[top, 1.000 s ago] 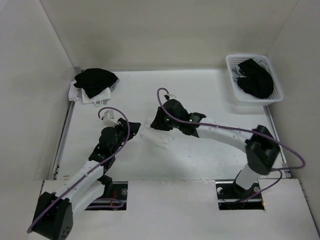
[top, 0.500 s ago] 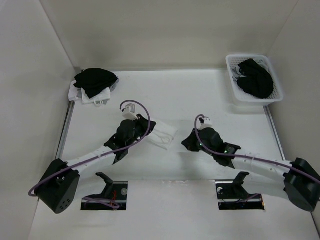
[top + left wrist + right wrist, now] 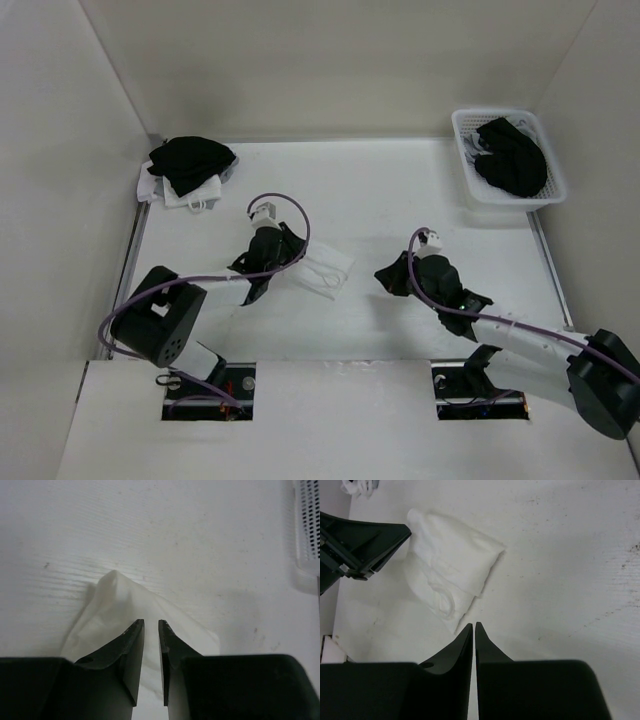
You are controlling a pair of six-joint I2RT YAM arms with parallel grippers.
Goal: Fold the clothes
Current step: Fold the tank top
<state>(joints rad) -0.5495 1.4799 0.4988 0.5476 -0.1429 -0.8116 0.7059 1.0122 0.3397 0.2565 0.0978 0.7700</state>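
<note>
While the white top (image 3: 452, 555) lies folded on the table (image 3: 400, 190), the left gripper (image 3: 151, 623) sits at its left edge, jaws slightly apart, and the right gripper (image 3: 474, 624), off to its right, has jaws together, empty.

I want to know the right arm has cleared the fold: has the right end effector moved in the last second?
Yes. The right end effector has drawn off the white top, rightward toward the basket side and closer to the near edge.

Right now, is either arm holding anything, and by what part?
The right fingers are shut on nothing. The left fingers sit at the folded white fabric top; whether they pinch it cannot be told.
</note>
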